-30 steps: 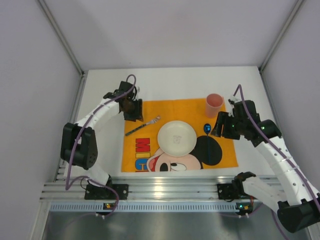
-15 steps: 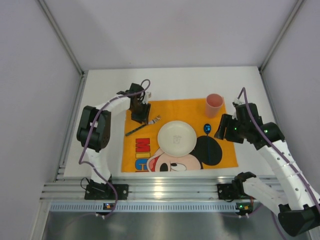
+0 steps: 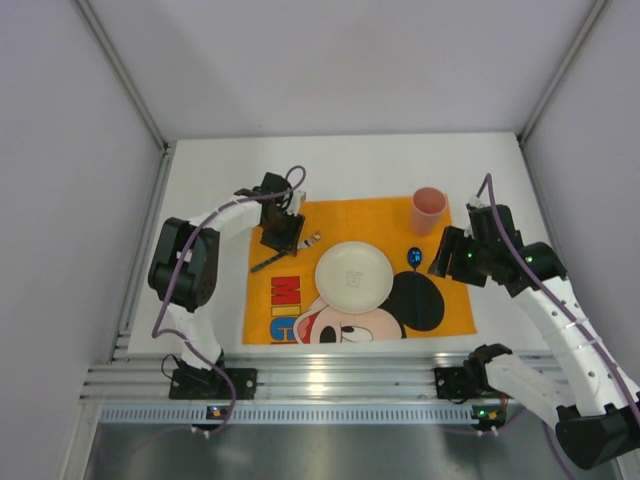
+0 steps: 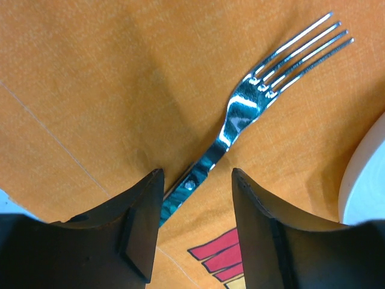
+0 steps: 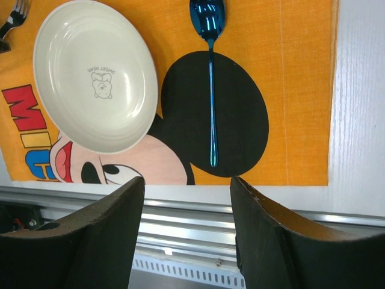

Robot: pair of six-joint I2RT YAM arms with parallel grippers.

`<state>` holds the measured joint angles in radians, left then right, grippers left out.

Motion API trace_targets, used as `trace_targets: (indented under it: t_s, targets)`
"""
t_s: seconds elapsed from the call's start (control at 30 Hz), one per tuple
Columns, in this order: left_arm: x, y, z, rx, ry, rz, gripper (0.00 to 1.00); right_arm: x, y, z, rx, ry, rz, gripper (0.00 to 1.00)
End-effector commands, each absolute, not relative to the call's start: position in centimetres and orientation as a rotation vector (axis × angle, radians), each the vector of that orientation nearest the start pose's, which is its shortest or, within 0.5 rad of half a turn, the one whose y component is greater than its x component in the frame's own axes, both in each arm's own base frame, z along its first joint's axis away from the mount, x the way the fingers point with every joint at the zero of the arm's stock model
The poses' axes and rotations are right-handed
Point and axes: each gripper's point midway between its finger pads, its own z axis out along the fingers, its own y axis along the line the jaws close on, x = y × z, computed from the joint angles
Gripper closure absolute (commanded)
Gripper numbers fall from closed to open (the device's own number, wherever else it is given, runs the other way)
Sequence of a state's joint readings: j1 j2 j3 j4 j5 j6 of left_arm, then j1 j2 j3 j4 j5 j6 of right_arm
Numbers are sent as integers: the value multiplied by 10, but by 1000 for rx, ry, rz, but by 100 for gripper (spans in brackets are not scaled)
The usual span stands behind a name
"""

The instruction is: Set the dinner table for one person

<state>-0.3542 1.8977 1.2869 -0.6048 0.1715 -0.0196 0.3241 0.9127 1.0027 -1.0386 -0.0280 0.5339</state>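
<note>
Left arm curls in, left pincer (image 4: 195, 180) spread, straddling the fork (image 4: 240, 114) handle at the plate's (image 3: 353, 275) 10 o'clock. Right pincer (image 5: 186, 183) spread too, at the spoon's (image 5: 210, 90) 3 o'clock.

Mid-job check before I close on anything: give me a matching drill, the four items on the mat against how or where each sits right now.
Column 1
1. fork
2. plate
3. spoon
4. cup

Column 2
a. blue, lying across the black ear print
b. pink, upright at the far right corner of the orange mat
c. silver, handle lying between the open fingers of the left gripper
d. white, near the mat's middle

Pairs: 1-c, 2-d, 3-a, 4-b
</note>
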Motion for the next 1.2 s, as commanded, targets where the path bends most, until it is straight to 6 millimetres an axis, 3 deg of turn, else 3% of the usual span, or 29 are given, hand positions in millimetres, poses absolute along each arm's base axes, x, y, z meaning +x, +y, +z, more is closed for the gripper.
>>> trace_targets:
  t_s: [0.0, 0.23, 0.43, 0.5, 0.63, 0.67, 0.9, 1.17]
  targets:
    - [349, -163, 49, 560, 2706, -336, 45, 203, 94, 194, 269, 2499, 397, 40]
    - [345, -154, 28, 562, 2761, -243, 48, 201, 93, 194, 253, 2497, 400, 40]
    - [343, -146, -6, 559, 2854, -142, 52, 199, 92, 192, 240, 2501, 395, 40]
    - [344, -145, -7, 563, 2857, -112, 54, 198, 92, 193, 233, 2495, 397, 40]
    - [346, -144, 4, 501, 2837, -95, 60, 198, 92, 193, 227, 2495, 393, 40]
    - [344, -144, 5, 502, 2843, -93, 67, 197, 92, 193, 229, 2493, 395, 40]
    - [358, -124, 26, 440, 2812, 97, 88, 197, 93, 189, 210, 2496, 407, 40]
    - [377, -111, 81, 321, 2718, 216, 95, 198, 97, 188, 174, 2487, 430, 40]
